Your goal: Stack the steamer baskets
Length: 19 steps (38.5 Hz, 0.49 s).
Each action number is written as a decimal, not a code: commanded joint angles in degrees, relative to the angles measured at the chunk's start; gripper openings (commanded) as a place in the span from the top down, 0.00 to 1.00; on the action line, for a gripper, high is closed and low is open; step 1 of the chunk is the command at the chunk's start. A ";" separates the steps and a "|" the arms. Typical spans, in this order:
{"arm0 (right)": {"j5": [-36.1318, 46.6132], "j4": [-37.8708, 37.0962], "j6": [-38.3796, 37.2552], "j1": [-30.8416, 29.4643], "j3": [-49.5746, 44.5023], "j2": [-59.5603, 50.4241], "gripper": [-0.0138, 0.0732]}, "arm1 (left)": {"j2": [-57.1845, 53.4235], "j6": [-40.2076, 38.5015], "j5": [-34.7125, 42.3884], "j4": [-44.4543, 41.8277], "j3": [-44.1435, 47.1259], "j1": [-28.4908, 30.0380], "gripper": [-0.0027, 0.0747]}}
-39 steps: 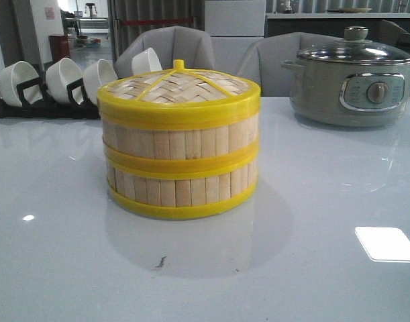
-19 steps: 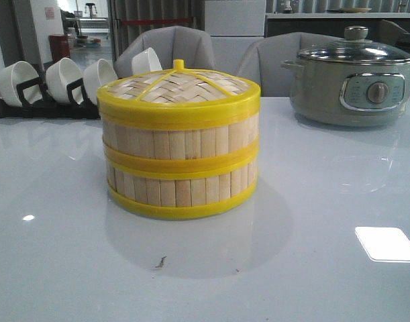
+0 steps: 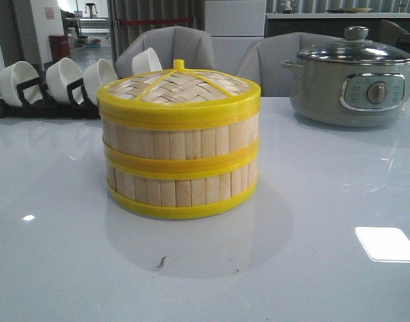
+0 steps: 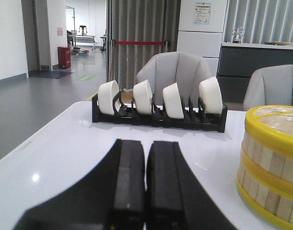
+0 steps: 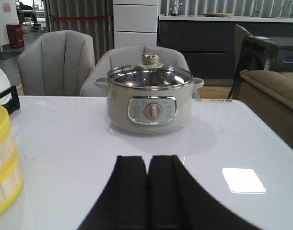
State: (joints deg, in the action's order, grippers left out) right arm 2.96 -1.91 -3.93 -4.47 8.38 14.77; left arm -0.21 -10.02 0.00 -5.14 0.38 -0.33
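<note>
White table [image 3: 312, 201] carries two stacked steamer baskets [image 3: 180, 161] under a lid [image 3: 180, 87]; left gripper [image 4: 146, 191] and right gripper [image 5: 147, 196] sit closed, empty.

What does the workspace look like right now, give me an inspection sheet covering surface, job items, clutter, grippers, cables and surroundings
Surface: glossy white table, one small dark mark near the front edge.
Job's things: two steamer baskets stacked in line at the table's middle, the lid on top.
Clutter: grey-green pot with glass lid at back right; black rack holding four white bowls at back left.
Grippers: left gripper shut and empty, well above the table; right gripper shut and empty, facing the pot; neither touches the baskets.
Cables: nothing seen.
Surroundings: grey chairs behind the table, curtain and counter beyond.
</note>
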 commanded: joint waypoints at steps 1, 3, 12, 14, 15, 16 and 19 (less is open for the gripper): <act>5.16 0.80 -0.27 -0.42 -3.04 -3.36 0.78 | -0.90 -0.10 4.31 0.08 0.00 0.09 0.84; 5.64 1.91 -0.58 -0.35 -6.45 -6.28 0.78 | -0.90 -0.10 4.31 0.08 0.00 0.09 0.84; -1.88 2.29 -1.52 -0.35 -9.24 -16.59 0.78 | -0.90 -0.10 4.31 0.08 0.00 0.09 0.84; -2.61 2.29 -1.52 -0.35 -9.24 -16.59 0.78 | -0.78 -0.10 4.31 0.08 0.00 0.09 0.84; -3.55 2.29 -1.52 -0.35 -9.24 -16.59 0.78 | -0.78 -0.10 4.31 0.08 0.00 0.09 0.84; -3.83 2.29 -1.52 -0.35 -9.24 -16.59 0.78 | -0.78 -0.10 4.31 0.08 0.00 0.09 0.84; -3.98 2.29 -1.52 -0.35 -9.24 -16.59 0.78 | -0.78 -0.10 4.31 0.08 0.00 0.09 0.84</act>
State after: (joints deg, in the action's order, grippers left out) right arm -5.07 0.30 -5.63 -4.47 -1.70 -0.62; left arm -0.21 -10.02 0.00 -5.14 0.38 -0.33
